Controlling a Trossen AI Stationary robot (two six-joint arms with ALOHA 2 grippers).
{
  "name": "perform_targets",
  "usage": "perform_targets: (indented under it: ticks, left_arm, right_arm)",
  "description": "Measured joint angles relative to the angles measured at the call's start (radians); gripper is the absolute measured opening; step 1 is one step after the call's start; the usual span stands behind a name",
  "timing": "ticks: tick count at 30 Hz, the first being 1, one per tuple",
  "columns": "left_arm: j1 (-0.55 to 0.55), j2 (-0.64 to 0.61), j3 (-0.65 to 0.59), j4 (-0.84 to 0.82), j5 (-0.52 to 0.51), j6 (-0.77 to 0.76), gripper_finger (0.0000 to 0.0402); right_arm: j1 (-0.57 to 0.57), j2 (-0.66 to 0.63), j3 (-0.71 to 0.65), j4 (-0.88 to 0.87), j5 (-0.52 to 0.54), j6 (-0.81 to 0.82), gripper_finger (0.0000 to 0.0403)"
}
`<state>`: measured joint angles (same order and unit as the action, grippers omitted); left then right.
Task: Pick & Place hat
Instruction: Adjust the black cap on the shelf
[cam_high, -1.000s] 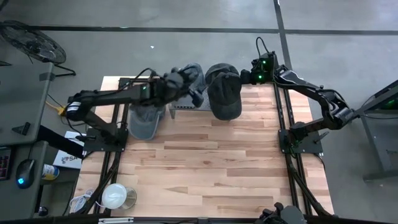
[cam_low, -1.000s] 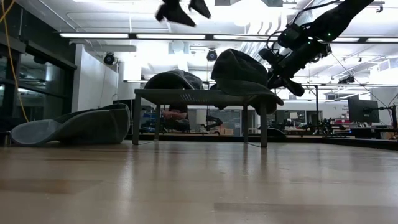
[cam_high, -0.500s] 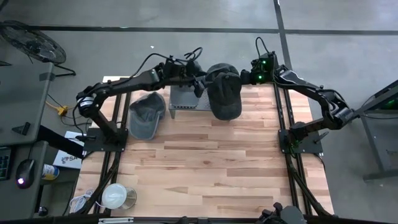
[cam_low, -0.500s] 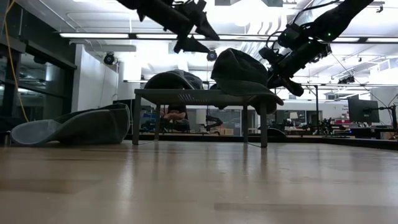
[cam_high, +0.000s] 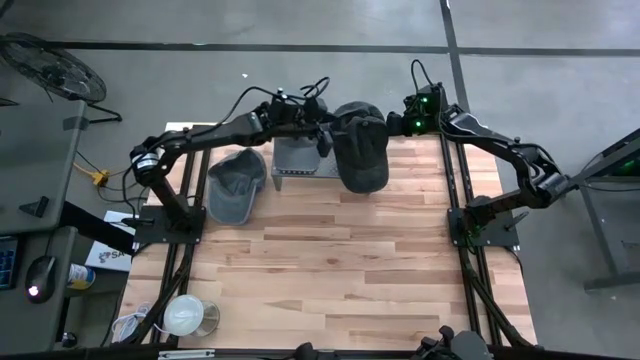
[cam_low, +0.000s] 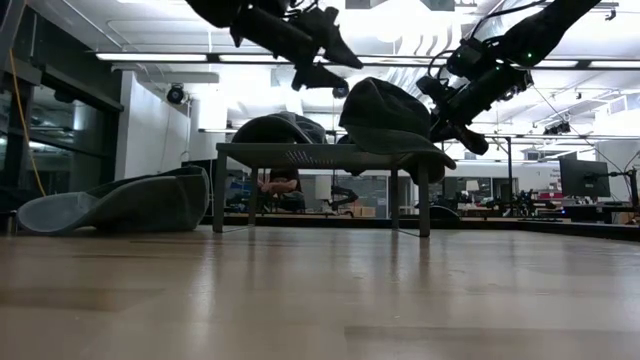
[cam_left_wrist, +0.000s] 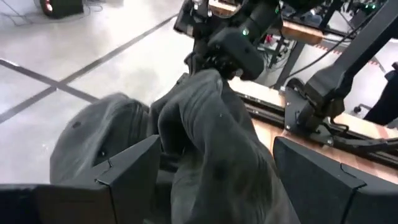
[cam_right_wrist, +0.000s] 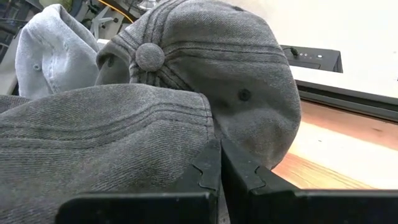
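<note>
From above, a dark hat (cam_high: 361, 148) rests on a small grey stand (cam_high: 297, 160) at the counter's (cam_high: 340, 260) far edge, with a second hat (cam_high: 233, 185) lying on the counter beside it. The left hand (cam_high: 325, 132) hovers spread open at the dark hat's crown. In the right wrist view, the right hand (cam_right_wrist: 219, 169) pinches the hat.

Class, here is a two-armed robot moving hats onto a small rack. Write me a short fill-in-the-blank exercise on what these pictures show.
1. The right end effector is shut on the dark ____.
2. The lighter hat lies on the ____, beside the rack.
3. The left end effector's fingers are ____.

Missing words: hat; table; open
</note>
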<state>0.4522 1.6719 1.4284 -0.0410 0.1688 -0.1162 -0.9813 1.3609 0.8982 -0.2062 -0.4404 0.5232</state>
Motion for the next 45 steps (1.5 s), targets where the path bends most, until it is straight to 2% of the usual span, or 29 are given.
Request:
perform_targets:
  ticks: [4, 9, 12, 17, 25, 27, 31, 39, 45]
  left_arm:
    - [0.000, 0.040, -0.001, -0.008, -0.027, -0.007, 0.0308]
    - [0.000, 0.054, -0.001, 0.018, -0.012, -0.027, 0.0305]
    - [0.000, 0.054, -0.001, 0.018, -0.027, -0.030, 0.0284]
    - [0.000, 0.054, -0.001, 0.027, 0.003, -0.038, 0.0207]
    - [-0.001, 0.054, -0.001, 0.033, 0.031, -0.039, 0.0040]
    - [0.000, 0.054, -0.001, 0.036, 0.031, -0.040, 0.0011]
    - [0.012, 0.043, 0.013, 0.025, 0.026, -0.046, 0.0013]
    - [0.020, 0.040, 0.134, -0.060, -0.046, 0.011, 0.0003]
    - [0.041, 0.063, 0.138, -0.108, -0.098, 0.007, 0.0002]
  right_arm:
    - [0.000, 0.000, 0.000, 0.000, -0.001, 0.000, 0.0000]
    - [0.000, 0.000, 0.000, 0.000, -0.001, 0.000, 0.0000]
    - [0.000, 0.000, 0.000, 0.000, -0.001, 0.000, 0.0000]
    - [0.000, 0.000, 0.000, 0.000, -0.001, 0.000, 0.0000]
    - [0.000, 0.000, 0.000, 0.001, -0.001, 0.000, 0.0000]
    - [0.000, 0.000, 0.000, 0.001, -0.008, 0.000, 0.0000]
    - [0.000, 0.000, 0.000, 0.001, -0.025, 0.000, 0.0000]
    - [0.000, -0.021, 0.000, 0.001, -0.032, -0.001, 0.0000]
    - [0.010, -0.034, 0.000, 0.001, -0.032, 0.000, 0.0000]
